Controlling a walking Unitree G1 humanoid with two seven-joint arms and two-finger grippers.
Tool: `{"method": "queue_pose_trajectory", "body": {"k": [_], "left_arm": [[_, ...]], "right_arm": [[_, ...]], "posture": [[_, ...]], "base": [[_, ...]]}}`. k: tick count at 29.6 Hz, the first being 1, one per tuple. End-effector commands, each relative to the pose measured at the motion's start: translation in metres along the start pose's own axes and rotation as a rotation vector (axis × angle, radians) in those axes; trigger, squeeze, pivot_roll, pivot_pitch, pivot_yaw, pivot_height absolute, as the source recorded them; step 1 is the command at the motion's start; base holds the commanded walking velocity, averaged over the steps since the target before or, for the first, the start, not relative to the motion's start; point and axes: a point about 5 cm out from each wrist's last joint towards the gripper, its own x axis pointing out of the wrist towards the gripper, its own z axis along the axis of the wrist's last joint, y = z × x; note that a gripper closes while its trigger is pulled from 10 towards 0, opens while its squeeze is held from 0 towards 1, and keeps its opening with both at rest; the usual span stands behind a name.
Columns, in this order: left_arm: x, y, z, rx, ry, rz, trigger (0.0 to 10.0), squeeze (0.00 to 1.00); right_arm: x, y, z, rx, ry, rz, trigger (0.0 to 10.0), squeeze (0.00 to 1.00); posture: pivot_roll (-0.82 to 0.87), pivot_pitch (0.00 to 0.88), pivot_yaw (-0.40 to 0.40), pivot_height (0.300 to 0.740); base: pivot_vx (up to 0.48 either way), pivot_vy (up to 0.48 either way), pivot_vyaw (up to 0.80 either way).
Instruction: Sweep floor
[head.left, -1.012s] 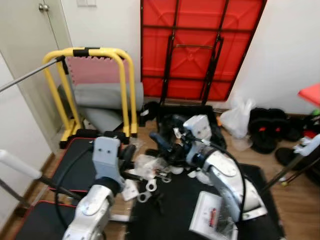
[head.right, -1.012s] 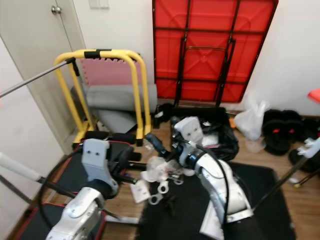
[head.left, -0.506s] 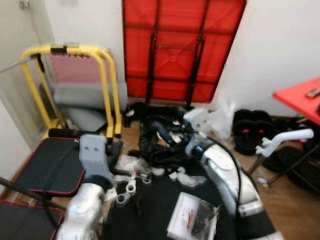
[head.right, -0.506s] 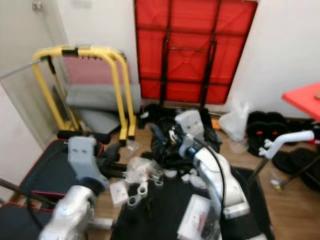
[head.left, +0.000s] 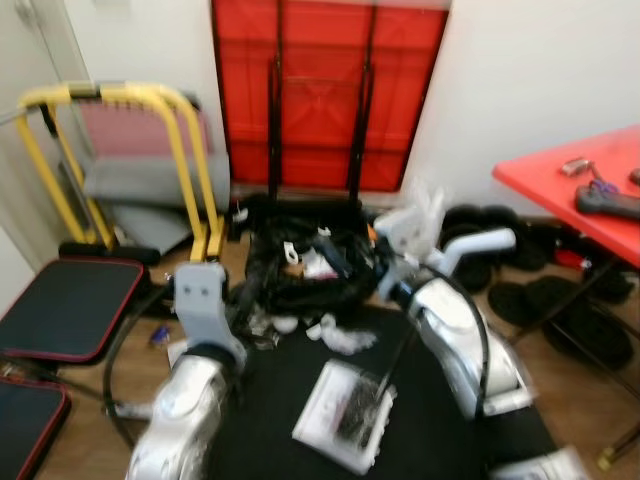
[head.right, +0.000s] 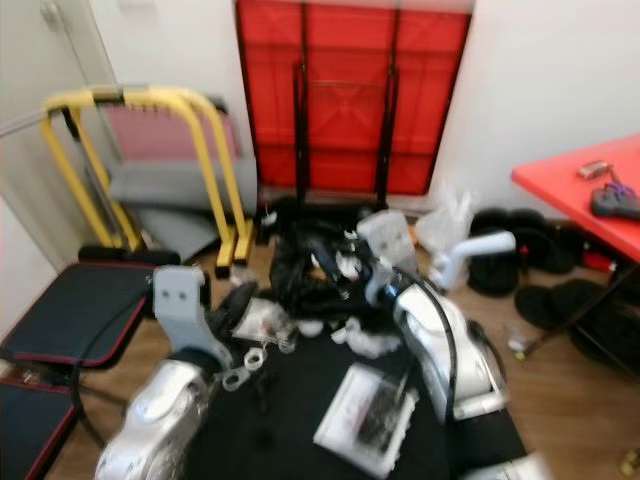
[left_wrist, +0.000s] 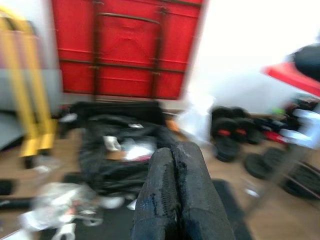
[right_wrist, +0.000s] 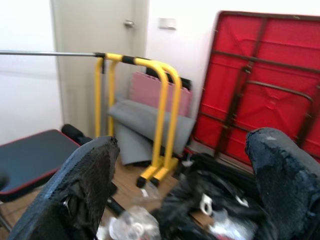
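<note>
Both arms were raised forward over a cluttered floor (head.left: 590, 400). Left claw (left_wrist: 175, 187): fingers pressed together, nothing between them, hanging over the left edge of the black mat (head.left: 430, 440). Right claw (right_wrist: 180, 190): fingers spread wide, empty, out over the black bag (head.left: 300, 270) that lay open on the floor just ahead of the mat. No broom could be made out; frames were blurred.

Floor litter: crumpled clear plastic (head.right: 262, 318) and small white bits (head.left: 345, 338) between bag and mat, a flat plastic-wrapped packet (head.left: 343, 412) lying on the mat between the two arms.

Folded red table (head.left: 325, 90) leaned upright against the back wall behind the bag. Yellow frame (head.left: 185, 150) stood to the left with grey pads (head.left: 130, 180) behind it, black red-edged cushions (head.left: 60, 305) on a raised metal frame at far left. White plastic bag (head.right: 443, 222) and black weight plates (head.left: 545, 300) by the wall on the right, under the edge of a red bench (head.left: 570, 190) carrying a few small items.
</note>
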Motion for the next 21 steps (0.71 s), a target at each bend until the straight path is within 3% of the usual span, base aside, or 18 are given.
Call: {"method": "queue_pose_trajectory", "body": {"k": [1, 16, 21], "left_arm": [[-0.0004, 0.0046, -0.0006, 0.005, 0.010, 0.020, 10.0, 0.00], [0.0007, 0.0100, 0.0001, 0.021, 0.008, 0.052, 10.0, 0.00], [0.0012, 0.0123, 0.0036, 0.039, -0.012, 0.053, 10.0, 0.00]], "right_arm": [[0.0023, 0.0012, 0.0025, 0.002, -0.008, 0.003, 10.0, 0.00], [0.0028, 0.0010, 0.0020, 0.009, -0.002, -0.004, 10.0, 0.00], [0.0031, 0.0035, 0.0017, 0.008, -0.002, 0.020, 10.0, 0.00]], "posture": [[-0.08, 0.000, -0.068, 0.740], [-0.08, 0.000, -0.068, 0.740], [-0.09, 0.000, -0.069, 0.740]], "base": [[0.000, 0.000, 0.00], [0.000, 0.000, 0.00], [0.226, 0.000, -0.64]]}}
